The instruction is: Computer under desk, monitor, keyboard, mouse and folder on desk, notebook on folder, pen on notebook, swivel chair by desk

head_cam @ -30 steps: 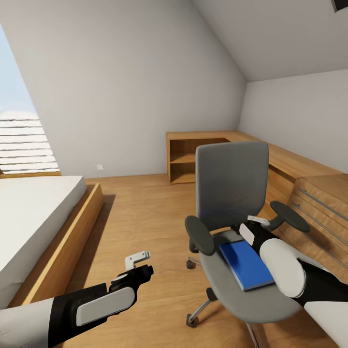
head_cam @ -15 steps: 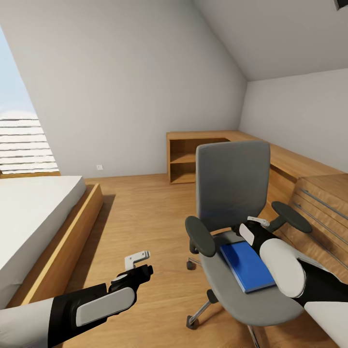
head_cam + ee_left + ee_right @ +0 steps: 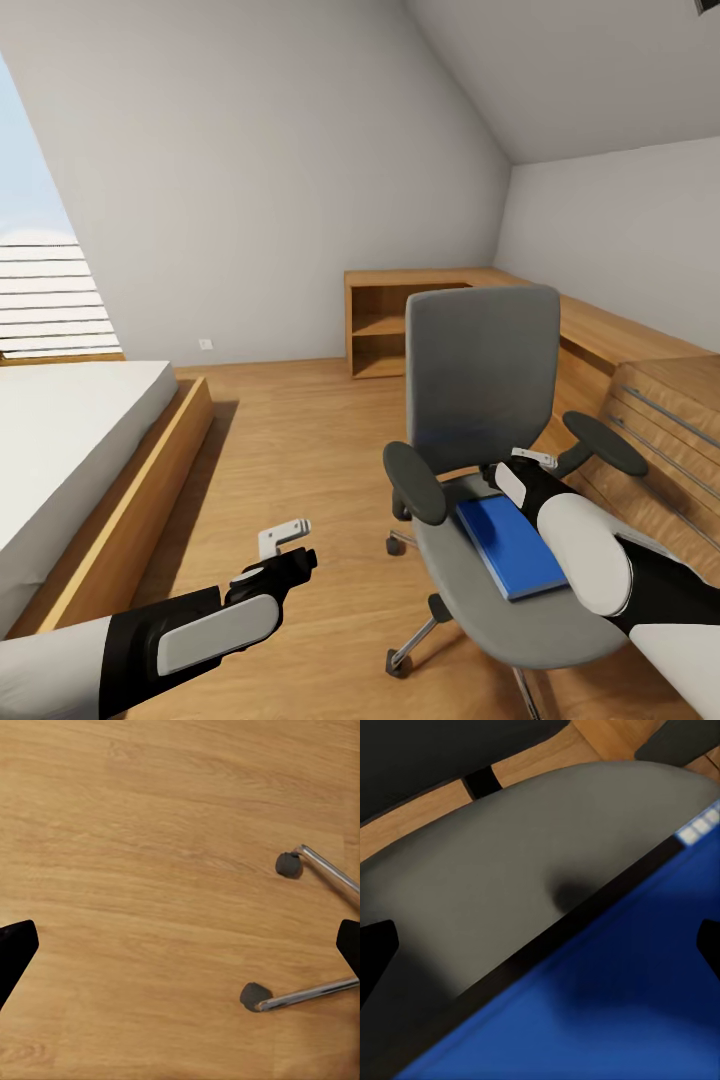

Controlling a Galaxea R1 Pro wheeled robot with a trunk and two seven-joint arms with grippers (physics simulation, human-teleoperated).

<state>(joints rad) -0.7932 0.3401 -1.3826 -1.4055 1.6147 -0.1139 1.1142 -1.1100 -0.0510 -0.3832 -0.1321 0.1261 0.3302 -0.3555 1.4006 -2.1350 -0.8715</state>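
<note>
Right gripper (image 3: 535,462) spread wide, low over the far edge of the folder (image 3: 512,547) (blue, flat on the seat of the swivel chair (image 3: 485,400)): folder pickup in hand, calling next, likely, for fingers under that edge before closing. Tight there between chair back, right armrest (image 3: 604,443) and cabinets (image 3: 668,425) just right; left gripper (image 3: 285,537) open too, idle over bare floor (image 3: 290,440), bed (image 3: 70,440) well left.

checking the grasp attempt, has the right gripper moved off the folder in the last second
No. The right gripper hangs at the same far edge of the folder on the chair seat, with its fingertips wide apart.
</note>
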